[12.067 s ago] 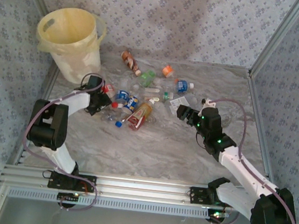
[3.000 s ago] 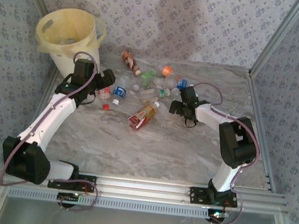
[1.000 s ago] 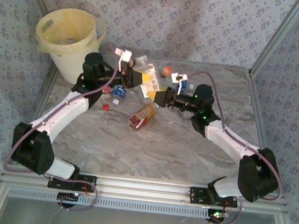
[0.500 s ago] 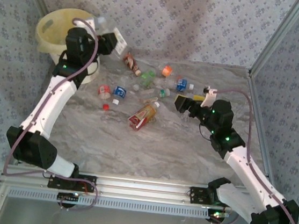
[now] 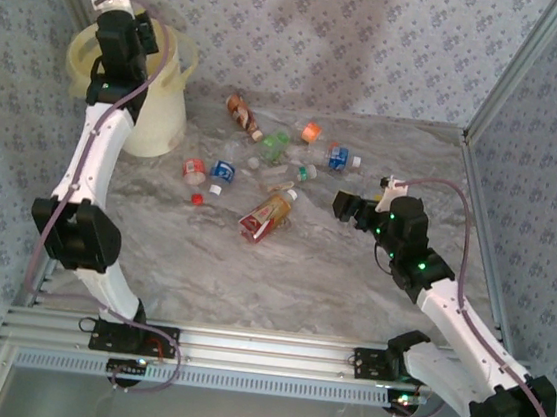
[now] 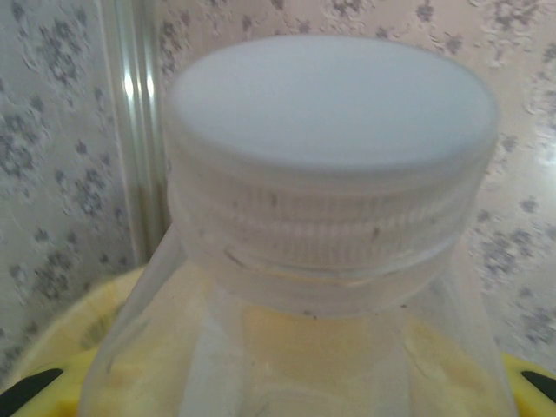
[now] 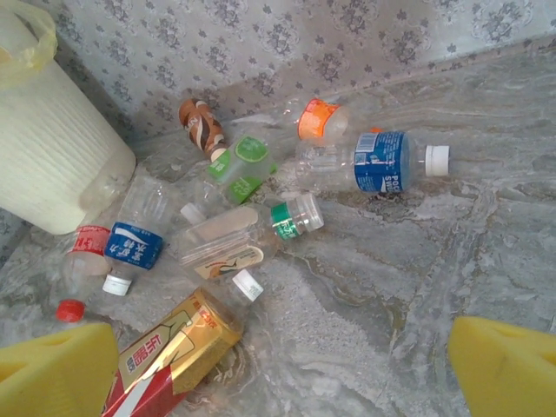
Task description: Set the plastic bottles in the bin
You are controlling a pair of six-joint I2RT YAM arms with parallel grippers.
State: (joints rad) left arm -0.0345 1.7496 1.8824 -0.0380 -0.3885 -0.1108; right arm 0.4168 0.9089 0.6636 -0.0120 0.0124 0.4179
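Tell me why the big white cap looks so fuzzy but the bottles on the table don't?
Left wrist: the white-capped bottle is right by the lens, so it blurs. Right wrist: the plastic bottles on the table lie farther off and look sharp; the right gripper has soft yellow fingertips.

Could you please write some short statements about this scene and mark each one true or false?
1. The left end effector holds a white-capped bottle at the bin. True.
2. The right end effector grips the gold-labelled bottle. False: it is open and empty; that bottle lies on the table.
3. The bin lies on its side. False: it stands upright.
4. A blue-labelled bottle lies on the table. True.
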